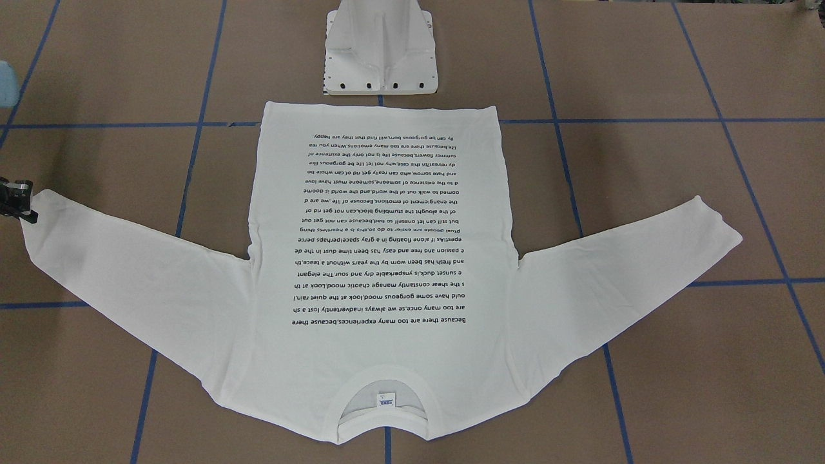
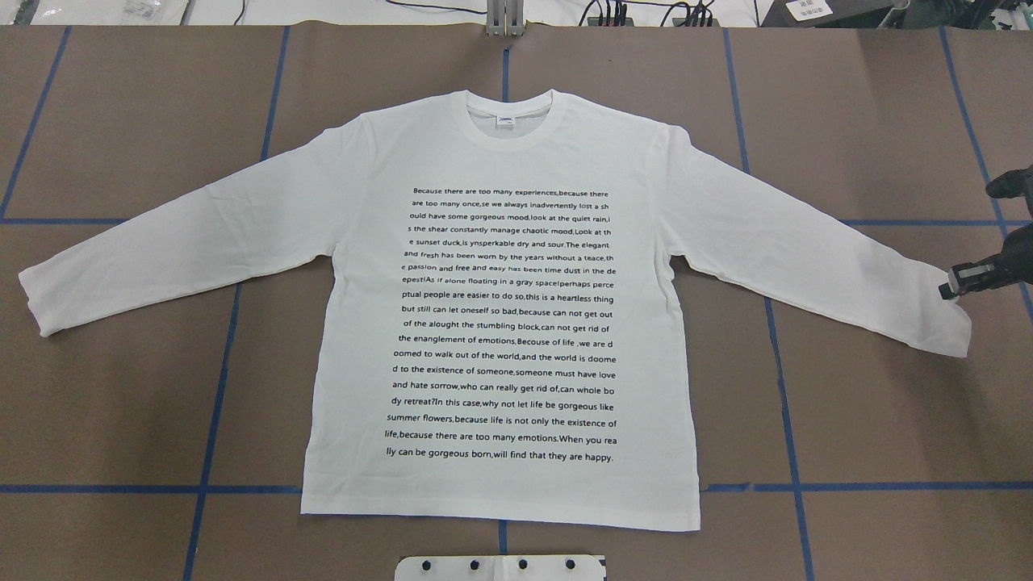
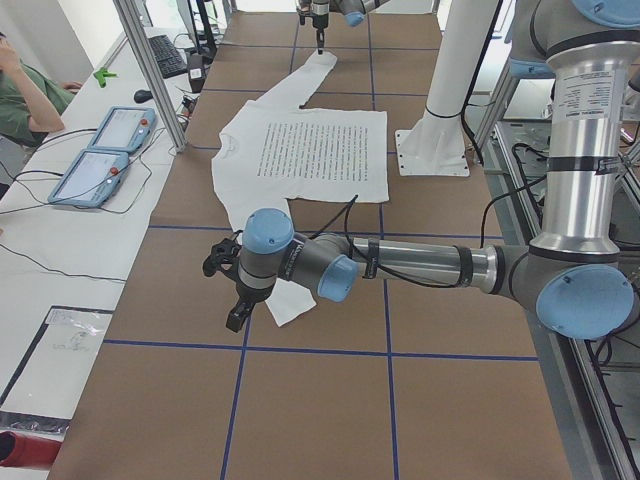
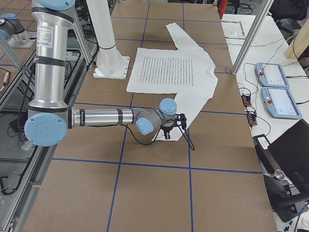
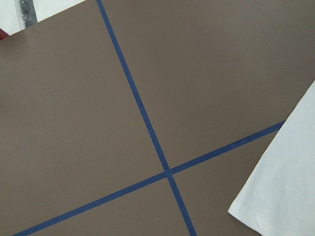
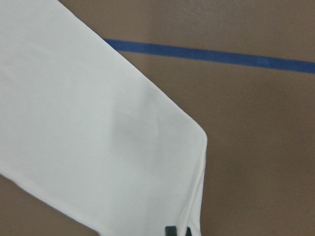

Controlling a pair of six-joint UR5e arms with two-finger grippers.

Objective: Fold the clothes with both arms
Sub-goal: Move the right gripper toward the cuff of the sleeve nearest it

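Brown table (image 2: 121, 121), one T-shirt (image 2: 500, 323) — two sleeves (image 2: 161, 250) spread; right hand (image 2: 949, 290) at cuff (image 2: 956, 329)

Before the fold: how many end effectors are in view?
2. Right end effector at one cuff of the T-shirt; left end effector beside the opposite cuff, shown only in the side view.

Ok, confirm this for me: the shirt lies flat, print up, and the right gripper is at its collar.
Not quite. The shirt does lie flat, print up, but the right gripper is at a sleeve cuff, not at the collar. The overhead view shows it, out at the end of the spread sleeve.
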